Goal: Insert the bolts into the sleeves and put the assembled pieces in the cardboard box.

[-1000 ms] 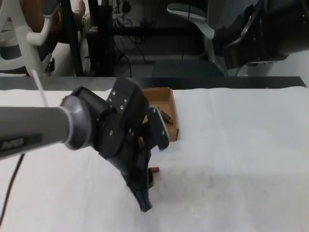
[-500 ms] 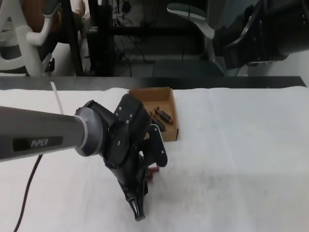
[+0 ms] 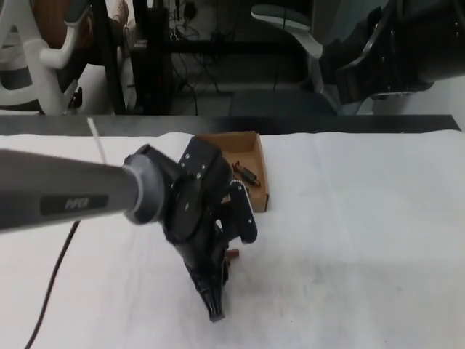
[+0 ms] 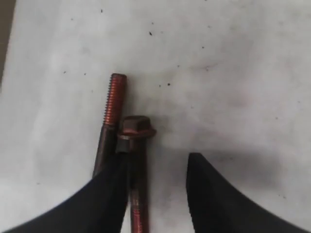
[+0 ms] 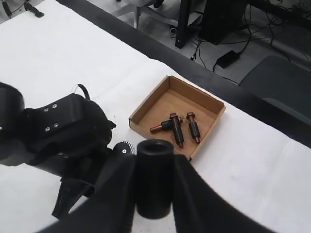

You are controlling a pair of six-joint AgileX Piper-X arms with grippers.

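Fingers (image 4: 209, 194) of the left gripper (image 4: 158, 164) stand apart over two bolts (image 4: 137, 128) on the cloth (image 4: 233, 73); the right gripper (image 5: 154, 160) clamps a sleeve (image 5: 153, 194). Probably stiff, light, slick: grip mid-shank.

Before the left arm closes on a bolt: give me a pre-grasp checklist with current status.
1. Left gripper open: ok.
2. Only one bolt between its fingers: not ok. The headed bolt hugs one finger, and the second bolt lies against it, partly under that finger.
3. Right gripper holding the sleeve: ok.
4. Sleeve bore empty: cannot tell.
5. Cardboard box has bare floor left: ok.
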